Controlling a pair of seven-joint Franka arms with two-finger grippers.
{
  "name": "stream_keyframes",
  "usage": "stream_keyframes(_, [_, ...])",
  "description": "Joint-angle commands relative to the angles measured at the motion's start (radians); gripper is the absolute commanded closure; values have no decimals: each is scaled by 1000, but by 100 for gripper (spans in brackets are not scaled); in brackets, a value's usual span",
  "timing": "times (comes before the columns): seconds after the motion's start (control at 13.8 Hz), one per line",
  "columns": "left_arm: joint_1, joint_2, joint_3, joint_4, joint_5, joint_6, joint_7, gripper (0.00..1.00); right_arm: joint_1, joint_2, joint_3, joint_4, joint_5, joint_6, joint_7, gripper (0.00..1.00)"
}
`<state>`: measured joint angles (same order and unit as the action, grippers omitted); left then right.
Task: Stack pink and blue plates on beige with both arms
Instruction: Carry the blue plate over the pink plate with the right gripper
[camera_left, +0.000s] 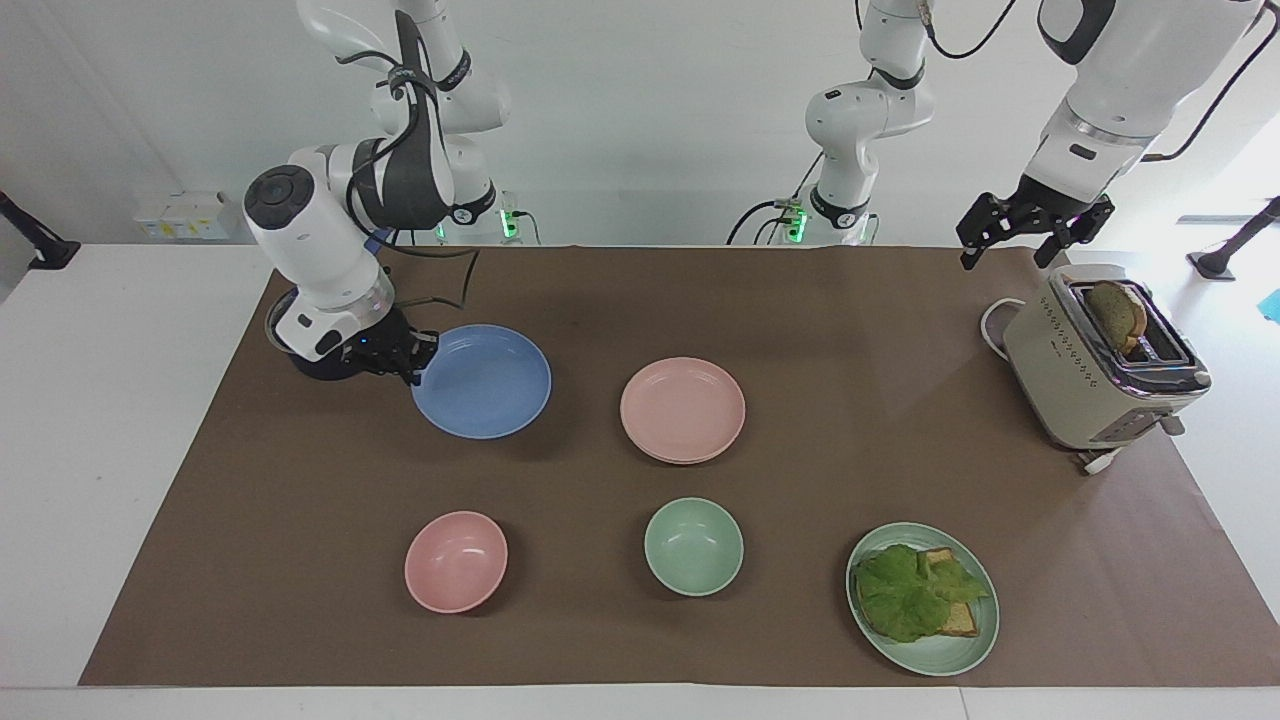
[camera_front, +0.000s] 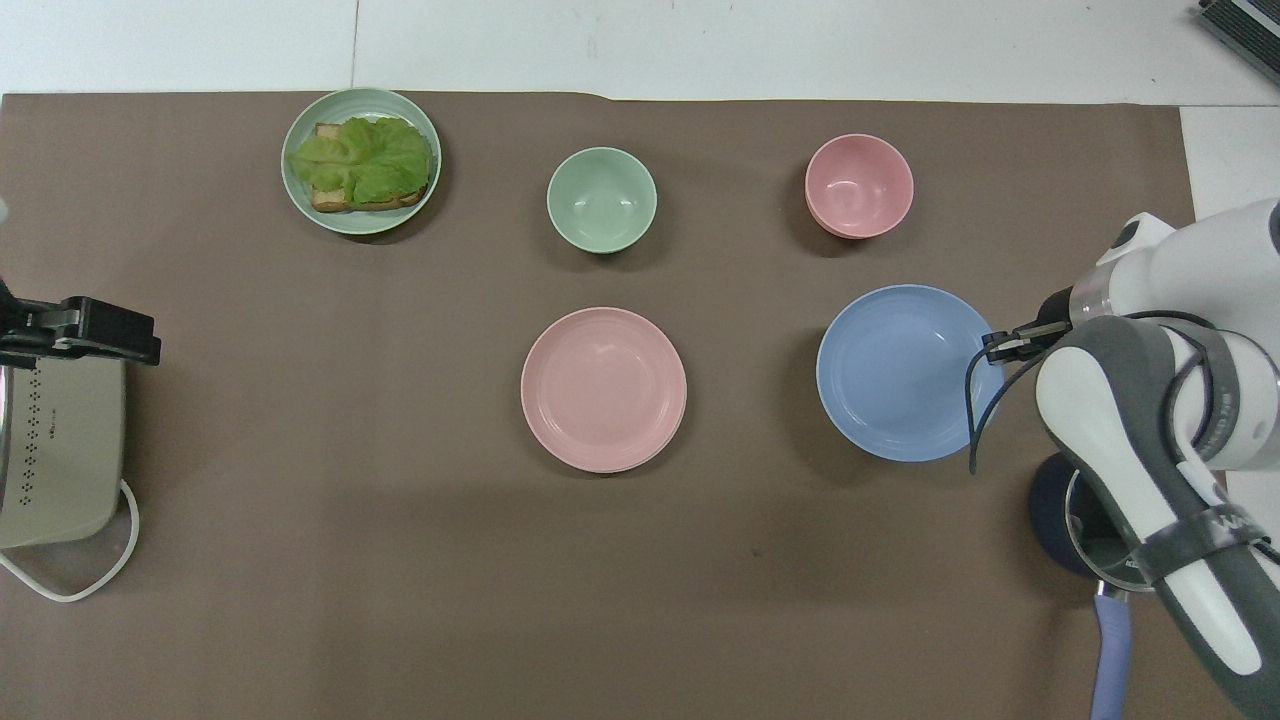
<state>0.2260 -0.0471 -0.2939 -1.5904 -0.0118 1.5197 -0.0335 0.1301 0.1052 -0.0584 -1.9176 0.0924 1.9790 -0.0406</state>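
Note:
My right gripper (camera_left: 415, 360) (camera_front: 995, 345) is shut on the rim of the blue plate (camera_left: 483, 381) (camera_front: 905, 372). It holds the plate roughly level well above the mat, at the right arm's end of the table. The pink plate (camera_left: 682, 408) (camera_front: 603, 388) lies at the middle of the mat. It sits on the beige plate (camera_left: 690, 460), of which only a thin rim shows. My left gripper (camera_left: 1008, 258) (camera_front: 100, 335) hangs open and waits over the toaster's end, holding nothing.
A beige toaster (camera_left: 1100, 360) (camera_front: 55, 450) with bread in it stands at the left arm's end. Farther from the robots sit a pink bowl (camera_left: 455, 561), a green bowl (camera_left: 693, 546) and a green plate (camera_left: 965, 650) with lettuce toast. A dark pot (camera_front: 1090, 530) stands by the right arm.

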Motion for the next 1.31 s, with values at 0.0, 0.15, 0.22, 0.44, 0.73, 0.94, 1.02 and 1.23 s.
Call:
stream_keyframes(0.0, [10, -3, -5, 10, -10, -9, 15, 0, -3, -4, 51, 8, 18, -11, 88, 100])
stream_keyframes(0.15, [10, -3, -5, 9, -10, -9, 15, 0, 11, -6, 78, 8, 18, -8, 151, 100])
stream_keyframes(0.22, [10, -3, -5, 10, -10, -9, 15, 0, 35, -9, 80, 6, 18, -2, 191, 100])
stream_keyframes(0.44, [10, -3, -5, 10, -10, -9, 14, 0, 132, -4, 80, 3, 18, 35, 345, 100])
stream_keyframes(0.73, [10, -3, -5, 10, -10, -9, 14, 0, 279, 30, 81, -11, 18, 142, 560, 100])
stream_keyframes(0.94, [10, -3, -5, 10, -10, -9, 15, 0, 327, 77, 85, -9, 65, 226, 584, 100])
stream_keyframes(1.02, [10, -3, -5, 9, -10, -9, 15, 0, 345, 93, 85, -8, 110, 269, 594, 100])
stream_keyframes(1.23, [10, -3, -5, 10, -10, -9, 15, 0, 368, 128, 86, -9, 122, 325, 605, 100])
